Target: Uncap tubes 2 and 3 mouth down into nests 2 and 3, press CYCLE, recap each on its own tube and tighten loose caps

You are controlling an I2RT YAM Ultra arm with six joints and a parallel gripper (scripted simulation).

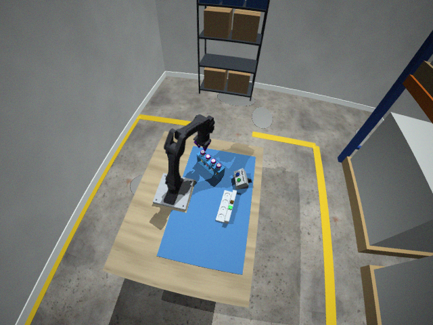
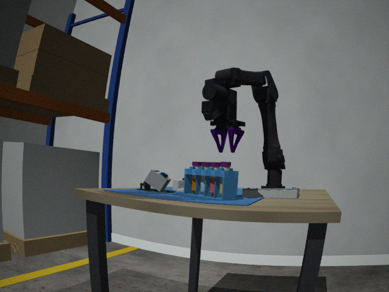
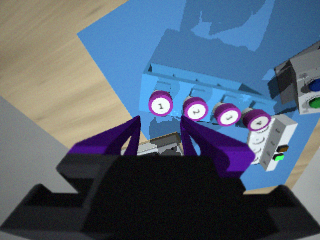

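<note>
The blue decapping station (image 1: 210, 166) stands on the blue mat with four tubes, and each tube carries its purple cap. In the wrist view the caps read 1 (image 3: 160, 105), 2 (image 3: 195, 108), 3 (image 3: 227, 114) and 4 (image 3: 257, 120). My gripper (image 2: 227, 151) hangs a little above the rack at the tube 1 end, pointing down. Its purple fingers stand apart with nothing between them. The white cap tray (image 1: 225, 206) lies farther out; its nests look empty and its green lamp (image 1: 230, 206) is lit.
The small grey desk (image 1: 241, 179) with the blue key (image 3: 315, 86) and the green key (image 3: 315, 103) stands next to the cap tray. The arm's base plate (image 1: 173, 197) sits at the mat's edge.
</note>
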